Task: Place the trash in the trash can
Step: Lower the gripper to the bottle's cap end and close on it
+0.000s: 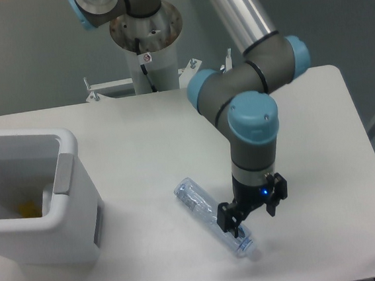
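Fixed camera view. I see the gripper (252,214) still well above the table (320,141) at the lower right of centre, pointing straight down. Its two black fingers (229,220) stand apart, so I read the jaws as spread; one finger sits over the bottle's lower half, the other hangs clear on the far side at about 2 o'clock from it. I cannot tell whether the near finger touches the plastic. A blue light shows on the gripper body.

The bottle (211,216) lies flat on the table, its long axis running from 10 o'clock to 4 o'clock. Its upper end is free; its lower end reaches just past the gripper.

The bin (73,191) stands at the left edge of the table, at 9 o'clock from the bottle and well apart from it. Its grey flap (62,172) faces the table centre. A yellow item (27,210) and something pale beside it lie inside; I cannot identify either.
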Robot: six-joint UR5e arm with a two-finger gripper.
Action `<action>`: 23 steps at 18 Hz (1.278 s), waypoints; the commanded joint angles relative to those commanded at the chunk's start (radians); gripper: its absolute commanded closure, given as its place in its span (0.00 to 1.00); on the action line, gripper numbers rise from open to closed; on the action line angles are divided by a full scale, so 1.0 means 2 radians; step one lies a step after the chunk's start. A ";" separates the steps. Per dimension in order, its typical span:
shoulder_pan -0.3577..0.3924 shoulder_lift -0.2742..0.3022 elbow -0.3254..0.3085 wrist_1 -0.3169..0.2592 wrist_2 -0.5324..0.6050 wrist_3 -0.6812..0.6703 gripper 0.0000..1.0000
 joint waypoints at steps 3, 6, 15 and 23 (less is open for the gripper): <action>0.000 -0.028 0.031 -0.030 0.001 -0.002 0.00; -0.001 -0.046 0.046 -0.058 0.006 -0.002 0.00; -0.003 -0.089 0.075 -0.063 0.022 -0.005 0.00; -0.008 -0.100 0.075 -0.062 0.023 -0.008 0.00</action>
